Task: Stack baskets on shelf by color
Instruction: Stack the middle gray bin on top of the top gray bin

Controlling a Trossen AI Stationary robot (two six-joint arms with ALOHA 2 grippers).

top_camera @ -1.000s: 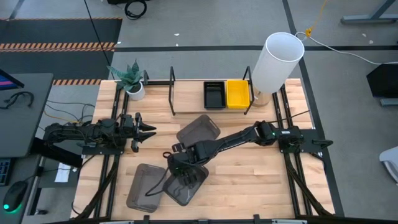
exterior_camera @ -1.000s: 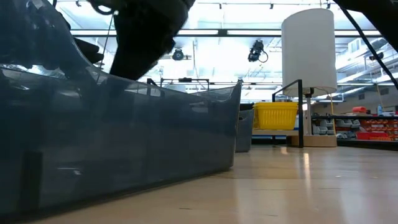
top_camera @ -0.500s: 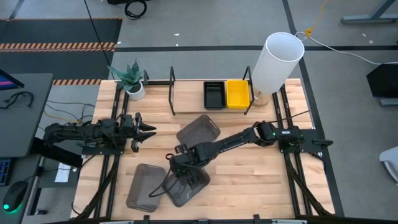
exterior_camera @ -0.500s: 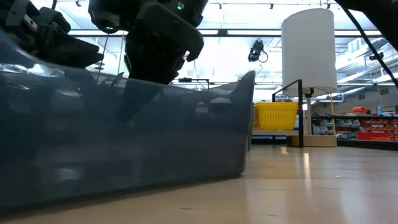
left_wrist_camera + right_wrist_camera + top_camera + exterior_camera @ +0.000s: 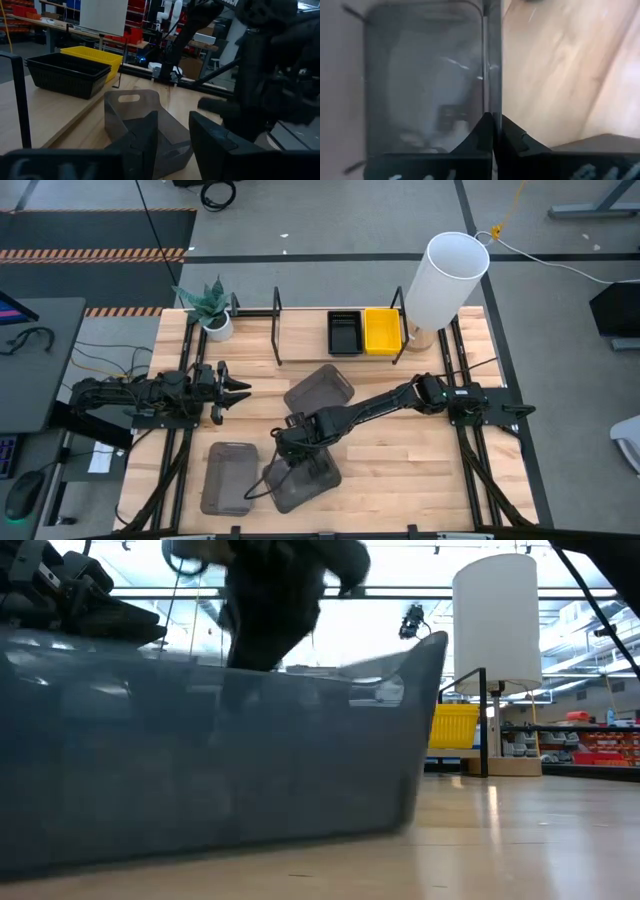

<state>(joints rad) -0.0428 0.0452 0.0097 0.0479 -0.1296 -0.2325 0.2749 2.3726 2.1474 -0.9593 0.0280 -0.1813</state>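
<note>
- Right gripper (image 5: 292, 452) sits lower centre of the high view, arm reaching in diagonally from the right side of the table (image 5: 420, 470).
- Its fingers (image 5: 481, 131) are pinched nearly together on the thin wall of a grey basket (image 5: 300, 480); the right wrist view shows that wall edge running between the two fingers, basket interior to one side and bare wood to the other.
- That held grey basket is at bottom centre of the high view, and fills most of the left and centre of the low view (image 5: 220, 760).
- Second grey basket (image 5: 227, 477) lies just left of the held one, at lower left of centre; the near corners look touching or almost, can't tell which.
- Third grey basket (image 5: 320, 389) is at frame centre, angled, just below the shelf (image 5: 300, 340).
- Shelf is at upper centre, between black uprights. Black basket (image 5: 344, 333) and yellow basket (image 5: 381, 330) sit side by side on its right half, touching.
- Left gripper (image 5: 236, 389) is mid left of the high view, over the table's left part, pointing right, holding nothing; fingers (image 5: 145, 140) are parted.
- Left wrist view looks onto the centre grey basket (image 5: 145, 125), with the black basket (image 5: 67, 74) and yellow basket (image 5: 100, 54) behind it.
- White cylinder (image 5: 445, 278) stands at upper right beside the shelf end; potted plant (image 5: 210, 305) is at the shelf's left end.
</note>
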